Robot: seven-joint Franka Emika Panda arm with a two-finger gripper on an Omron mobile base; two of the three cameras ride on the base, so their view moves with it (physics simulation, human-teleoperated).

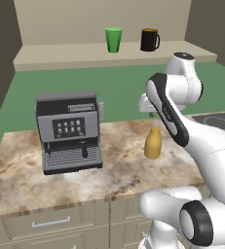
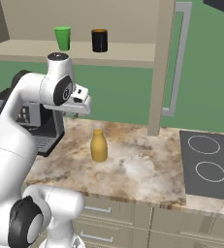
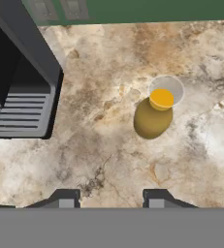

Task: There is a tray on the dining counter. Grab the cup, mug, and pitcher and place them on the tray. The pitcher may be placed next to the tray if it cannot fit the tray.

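Note:
The yellow-orange pitcher stands upright on the marbled counter with cream drawers. My gripper hangs above the counter, up and to the left of the pitcher, pointing down. In the hand view the pitcher sits ahead and right of my gripper, which is open with bare counter between its tips. The green cup and the black mug stand side by side on a beige ledge above the counter. The tray is out of view.
A grey coffee machine stands on the counter left of the pitcher. A black cooktop lies to the right. An open beige cabinet door hangs above the counter. A green wall separates this counter from the ledge above.

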